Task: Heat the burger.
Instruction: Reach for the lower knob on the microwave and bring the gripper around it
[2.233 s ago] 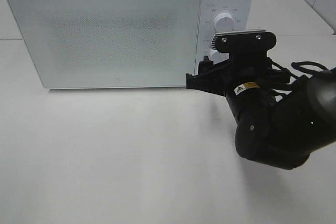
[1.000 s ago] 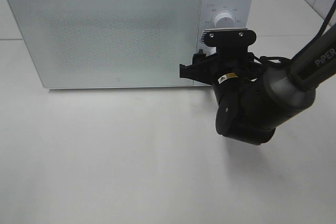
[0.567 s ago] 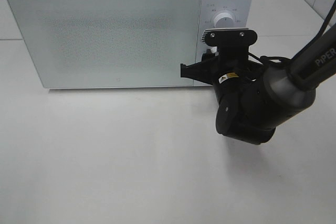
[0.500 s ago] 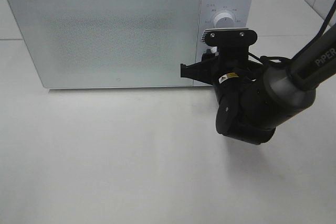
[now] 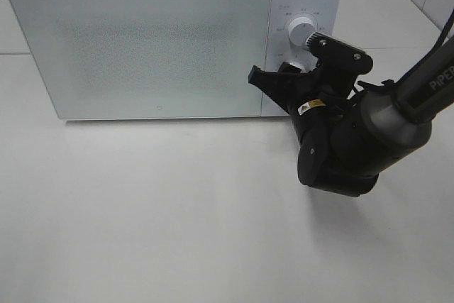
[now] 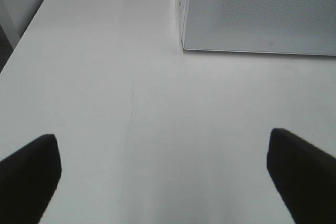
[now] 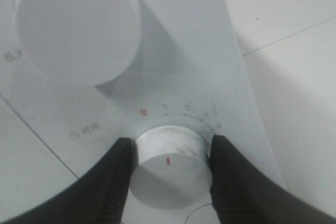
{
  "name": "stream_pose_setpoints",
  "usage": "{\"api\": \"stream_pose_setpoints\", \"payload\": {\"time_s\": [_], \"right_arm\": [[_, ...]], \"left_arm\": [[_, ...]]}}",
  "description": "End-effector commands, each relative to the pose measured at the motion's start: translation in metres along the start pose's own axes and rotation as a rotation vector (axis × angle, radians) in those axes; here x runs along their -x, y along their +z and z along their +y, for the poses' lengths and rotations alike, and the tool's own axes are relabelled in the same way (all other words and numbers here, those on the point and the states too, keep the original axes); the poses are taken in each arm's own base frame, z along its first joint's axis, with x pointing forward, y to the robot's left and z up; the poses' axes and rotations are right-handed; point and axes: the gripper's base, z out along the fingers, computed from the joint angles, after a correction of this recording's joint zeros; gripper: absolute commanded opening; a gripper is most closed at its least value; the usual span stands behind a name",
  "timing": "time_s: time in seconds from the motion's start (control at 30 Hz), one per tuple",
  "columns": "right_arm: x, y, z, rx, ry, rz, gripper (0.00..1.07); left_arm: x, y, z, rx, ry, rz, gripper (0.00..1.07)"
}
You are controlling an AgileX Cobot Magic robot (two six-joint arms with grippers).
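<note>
At far left, the left gripper hangs wide apart over the table; the shut frosted microwave door hides the inside, so the burger cannot be placed; the right gripper clamps the lower dial

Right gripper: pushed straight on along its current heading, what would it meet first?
The right gripper has its jaws on either side of the lower white round knob, seemingly touching it. Straight on, it would meet that knob, then the microwave's white control panel behind it.
</note>
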Motion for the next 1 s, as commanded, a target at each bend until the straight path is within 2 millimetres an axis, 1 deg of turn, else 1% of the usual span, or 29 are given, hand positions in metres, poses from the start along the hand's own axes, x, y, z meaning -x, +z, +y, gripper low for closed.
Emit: {"api": "stream_pose_setpoints", "payload": {"time_s": [0.03, 0.07, 0.1, 0.13, 0.17, 0.2, 0.23, 0.27, 0.3, 0.33, 0.37, 0.4, 0.43, 0.47, 0.53, 0.57, 0.77, 1.0], "right_arm": [[0.0022, 0.0035, 0.0192, 0.151, 0.160, 0.012, 0.00], [0.0011, 0.0034, 0.0197, 0.155, 0.227, 0.030, 0.00], [-0.0006, 0.0032, 0.0208, 0.163, 0.334, 0.059, 0.00], [-0.0006, 0.0032, 0.0208, 0.163, 0.334, 0.059, 0.00], [-0.0019, 0.0030, 0.0217, 0.166, 0.448, 0.084, 0.00], [-0.0019, 0.0030, 0.0217, 0.166, 0.448, 0.084, 0.00], [-0.0024, 0.0029, 0.0221, 0.167, 0.509, 0.096, 0.00], [-0.0026, 0.0028, 0.0227, 0.168, 0.634, 0.111, 0.00], [-0.0026, 0.0028, 0.0227, 0.168, 0.634, 0.111, 0.00], [-0.0029, 0.0026, 0.0237, 0.171, 0.759, 0.130, 0.00], [-0.0029, 0.0026, 0.0237, 0.167, 0.829, 0.137, 0.00], [-0.0029, 0.0026, 0.0237, 0.167, 0.829, 0.137, 0.00], [-0.0028, 0.0026, 0.0237, 0.161, 0.933, 0.146, 0.00], [-0.0028, 0.0026, 0.0237, 0.161, 0.933, 0.146, 0.00], [-0.0028, 0.0026, 0.0237, 0.156, 1.024, 0.154, 0.00], [-0.0028, 0.0026, 0.0237, 0.156, 1.024, 0.154, 0.00], [-0.0025, 0.0026, 0.0238, 0.151, 1.152, 0.163, 0.00], [-0.0012, 0.0025, 0.0243, 0.164, 1.144, 0.152, 0.00]], "left_arm": [[-0.0016, -0.0015, -0.0002, -0.002, 0.002, -0.016, 1.00], [-0.0016, -0.0015, -0.0002, -0.002, 0.002, -0.016, 1.00], [-0.0016, -0.0015, -0.0002, -0.002, 0.002, -0.016, 1.00], [-0.0016, -0.0015, -0.0002, -0.002, 0.002, -0.016, 1.00], [-0.0016, -0.0015, -0.0002, -0.002, 0.002, -0.016, 1.00], [-0.0016, -0.0015, -0.0002, -0.002, 0.002, -0.016, 1.00], [-0.0016, -0.0015, -0.0002, -0.002, 0.002, -0.016, 1.00], [-0.0016, -0.0015, -0.0002, -0.002, 0.003, -0.016, 1.00], [-0.0016, -0.0015, -0.0002, -0.002, 0.003, -0.016, 1.00], [-0.0016, -0.0015, -0.0002, -0.002, 0.003, -0.016, 1.00], [-0.0016, -0.0015, -0.0002, -0.002, 0.003, -0.016, 1.00], [-0.0016, -0.0015, -0.0002, -0.002, 0.003, -0.016, 1.00], [-0.0016, -0.0015, -0.0002, -0.002, 0.003, -0.016, 1.00], [-0.0016, -0.0015, -0.0002, -0.002, 0.003, -0.016, 1.00], [-0.0016, -0.0015, -0.0002, -0.002, 0.003, -0.016, 1.00], [-0.0016, -0.0015, -0.0002, -0.002, 0.003, -0.016, 1.00], [-0.0016, -0.0015, -0.0002, -0.002, 0.003, -0.016, 1.00], [-0.0016, -0.0015, -0.0002, -0.002, 0.003, -0.016, 1.00]]}}
